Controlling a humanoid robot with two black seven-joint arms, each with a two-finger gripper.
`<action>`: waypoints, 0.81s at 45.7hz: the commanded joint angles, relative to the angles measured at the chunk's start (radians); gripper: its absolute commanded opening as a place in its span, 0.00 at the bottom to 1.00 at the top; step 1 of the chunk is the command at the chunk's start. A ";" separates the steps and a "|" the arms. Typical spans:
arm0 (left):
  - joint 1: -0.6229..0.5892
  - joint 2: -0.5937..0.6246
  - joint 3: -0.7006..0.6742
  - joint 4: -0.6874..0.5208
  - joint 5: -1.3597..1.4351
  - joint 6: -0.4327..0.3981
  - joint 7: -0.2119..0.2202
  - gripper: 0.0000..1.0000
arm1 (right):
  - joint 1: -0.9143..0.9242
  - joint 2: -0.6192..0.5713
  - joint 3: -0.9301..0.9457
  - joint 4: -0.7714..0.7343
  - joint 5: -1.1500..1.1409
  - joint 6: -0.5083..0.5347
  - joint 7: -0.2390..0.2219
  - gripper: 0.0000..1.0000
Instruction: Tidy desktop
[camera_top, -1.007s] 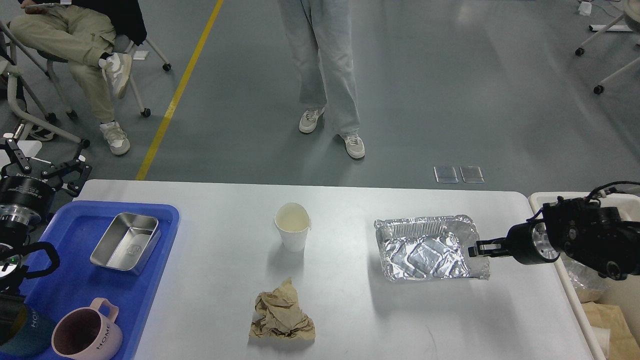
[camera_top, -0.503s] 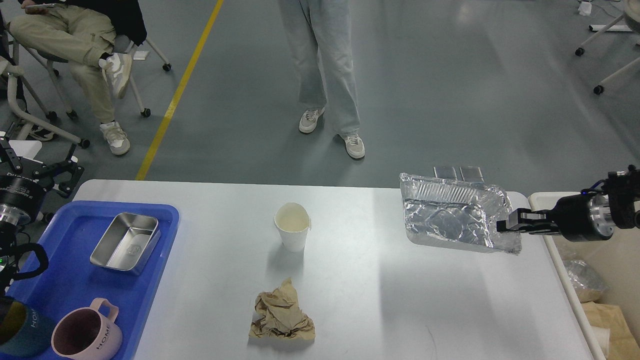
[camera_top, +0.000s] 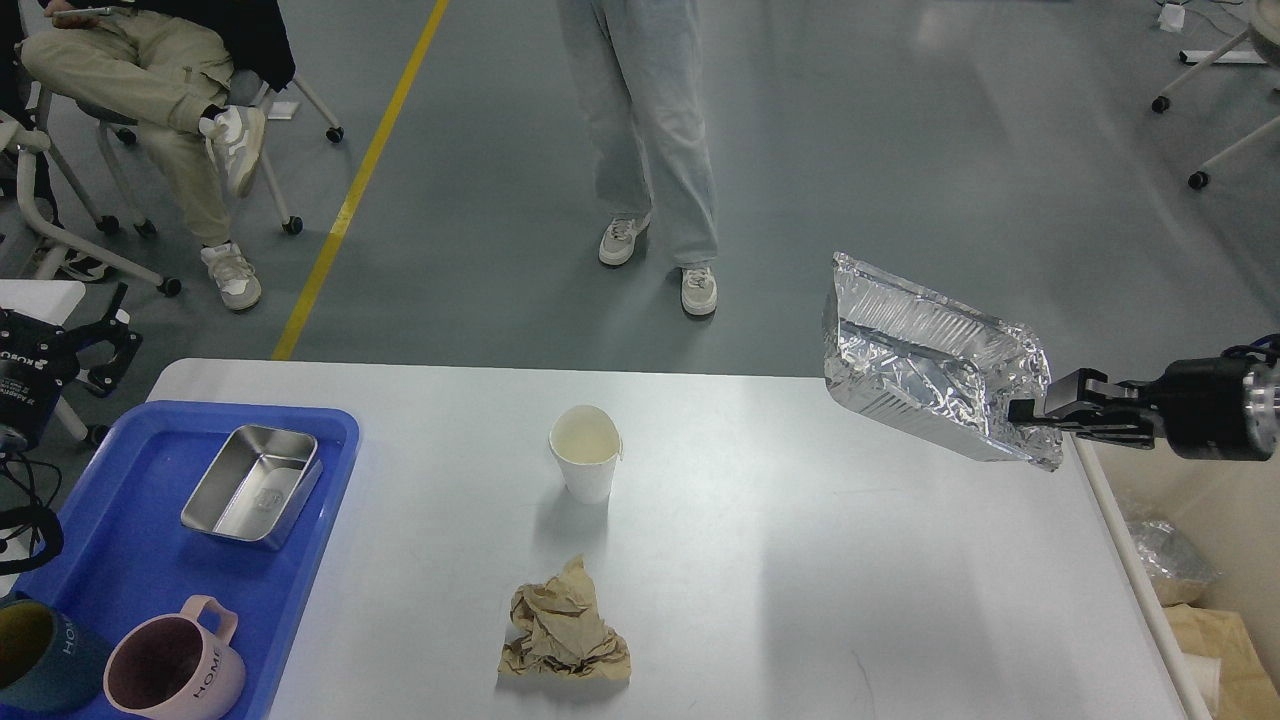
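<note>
The desktop (camera_top: 800, 560) is a wide pale grey-white tabletop. My right gripper (camera_top: 1030, 412) is shut on the right rim of a crumpled foil tray (camera_top: 920, 370). It holds the tray tilted in the air above the table's far right corner. A white paper cup (camera_top: 585, 450) stands upright mid-table. A crumpled brown paper wad (camera_top: 565, 630) lies nearer me. My left gripper (camera_top: 95, 345) is off the table's far left corner, dark, and its fingers are spread wide open.
A blue tray (camera_top: 150, 570) at the left holds a steel container (camera_top: 252, 485), a pink mug (camera_top: 170, 670) and a dark teal mug (camera_top: 35, 660). An off-white bin (camera_top: 1225, 510) with rubbish stands right of the table. A person (camera_top: 650, 150) stands beyond the far edge.
My right gripper has lifted the foil tray off the desktop and carried it up, tilting it. My left arm has moved only slightly.
</note>
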 joint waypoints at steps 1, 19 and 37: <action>0.004 -0.012 0.000 0.003 0.029 0.007 -0.042 0.97 | 0.002 -0.012 -0.004 0.006 0.001 0.003 -0.001 0.00; 0.018 -0.004 0.010 0.003 0.519 0.147 -0.374 0.96 | 0.003 -0.032 -0.008 0.029 0.001 0.009 -0.004 0.00; 0.009 0.158 0.626 -0.212 0.551 0.232 -0.345 0.96 | 0.000 -0.033 -0.013 0.041 0.001 0.009 -0.006 0.00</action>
